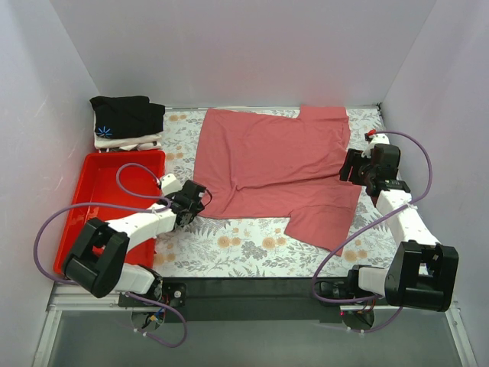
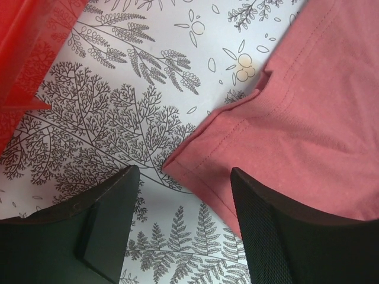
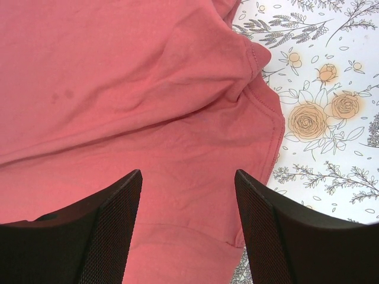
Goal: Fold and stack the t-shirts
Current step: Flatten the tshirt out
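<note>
The salmon-red t-shirt (image 1: 271, 160) lies spread flat in the middle of the table. The black t-shirt (image 1: 126, 116) with a blue starburst lies folded on the white t-shirt (image 1: 141, 141) at the back left. My left gripper (image 1: 200, 197) is open over the shirt's lower left hem corner (image 2: 177, 163), which lies between the jaws. My right gripper (image 1: 348, 170) is open above the shirt's right edge; its wrist view shows the red cloth (image 3: 148, 118) and a stitched hem under the jaws. Neither gripper holds anything.
A red plastic tray (image 1: 80, 191) stands at the left, beside my left arm. The table carries a floral-print cloth (image 1: 237, 245). White walls close the back and both sides.
</note>
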